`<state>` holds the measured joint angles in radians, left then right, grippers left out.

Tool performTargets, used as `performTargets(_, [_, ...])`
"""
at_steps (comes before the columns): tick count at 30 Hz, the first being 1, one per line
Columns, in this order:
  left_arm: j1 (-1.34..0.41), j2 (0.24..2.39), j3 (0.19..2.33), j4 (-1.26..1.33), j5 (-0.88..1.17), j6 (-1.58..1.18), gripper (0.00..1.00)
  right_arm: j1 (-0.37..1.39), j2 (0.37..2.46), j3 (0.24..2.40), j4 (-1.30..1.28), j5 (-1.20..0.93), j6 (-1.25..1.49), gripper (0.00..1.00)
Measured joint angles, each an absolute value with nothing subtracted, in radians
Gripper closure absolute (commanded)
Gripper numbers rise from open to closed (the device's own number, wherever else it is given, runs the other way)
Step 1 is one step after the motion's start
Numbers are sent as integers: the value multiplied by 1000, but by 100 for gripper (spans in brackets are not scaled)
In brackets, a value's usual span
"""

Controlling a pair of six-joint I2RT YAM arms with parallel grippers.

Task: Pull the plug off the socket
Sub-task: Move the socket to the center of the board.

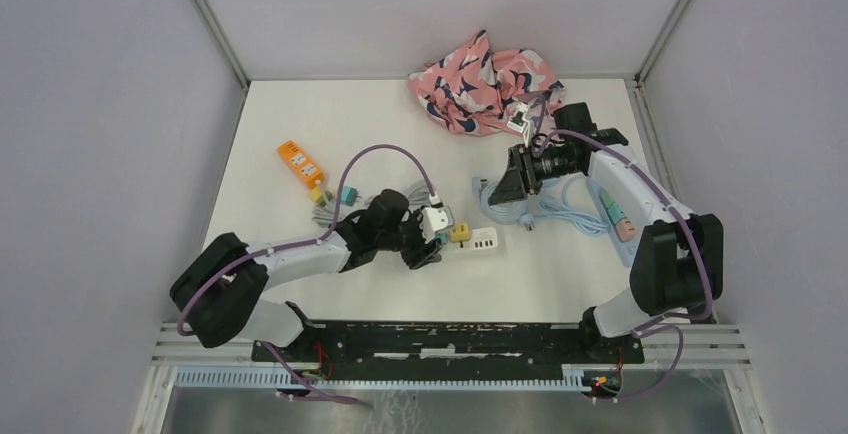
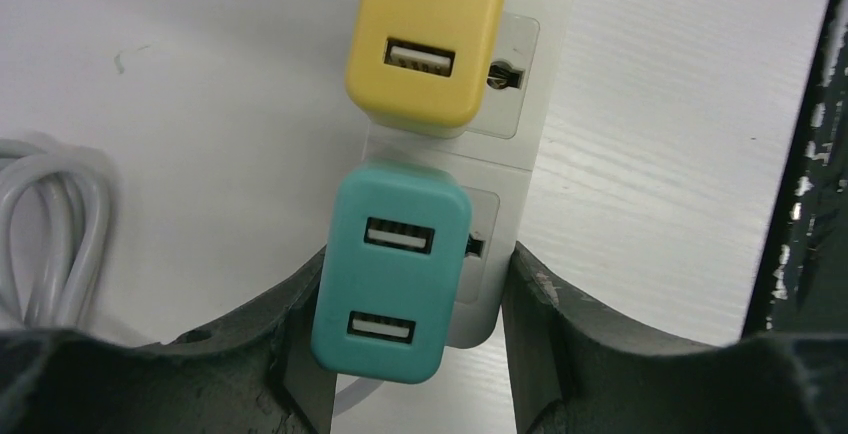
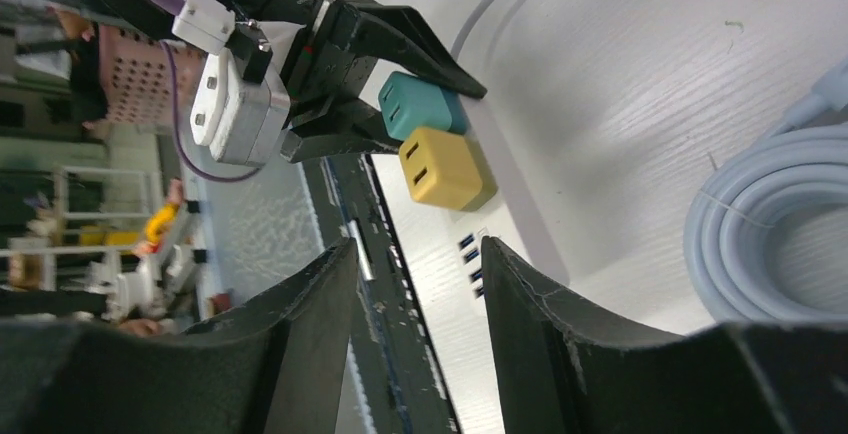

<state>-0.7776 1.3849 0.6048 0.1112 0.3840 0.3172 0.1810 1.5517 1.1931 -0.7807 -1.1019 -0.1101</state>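
Jaws of the left gripper (image 2: 418, 254) are closed across the end of the power strip (image 2: 500, 169), with the teal plug (image 2: 392, 274) standing between them. One finger is laid against the side of the plug, the other against the edge of the strip. It is judged that the strip is held this way so that it cannot rise from the desk (image 1: 330, 114) when a plug is drawn upward. How firmly it is pressed cannot be told. On the right gripper (image 3: 418, 246) the jaws are spread and nothing is held. It is hung above the desk, well apart from the strip and turned toward it, so both plugs are seen by its camera.

Toward the far right corner of the desk a crumpled patterned cloth (image 1: 480, 79) is found, away from the work. Nearer, toward the right edge, a coil of pale blue cable (image 1: 560, 204) is laid. The strip is placed near the middle of the desk, a little toward the near edge. An orange device (image 1: 300, 162) is seen toward the left edge and seems not to be needed. On the strip the yellow plug (image 2: 425, 44) is seated just beside the teal one, both in their sockets, so the task is not yet done. Because the two are so close, a narrow approach from above is called for, or the wrong one may be caught.
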Motion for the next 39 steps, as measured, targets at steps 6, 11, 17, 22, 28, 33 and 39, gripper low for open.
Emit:
performTargets(6, [-868,1446,595,179,371,269,75,181,1445,1166,-825,-1104,-335,44])
performTargets(11, [-912,1498,574,235,326,231,55,181,1328,1085,-838,-1132,-543,44])
performTargets(17, [-951,1509,548,296,278,180,39,181,1320,1067,-924,-1153,-771,44])
performTargets(22, [-958,1502,521,352,253,146,25,181,1343,1068,-1030,-1159,-937,42])
performTargets(28, [-961,1386,458,415,231,94,8,181,1355,1068,-1099,-1159,-1044,40])
performTargets(33, [-962,1251,414,456,208,64,1,184,1357,1068,-1120,-1157,-1076,36])
performTargets(39, [-962,1110,352,535,207,-1,1,234,1353,1065,-1087,-1104,-1063,20])
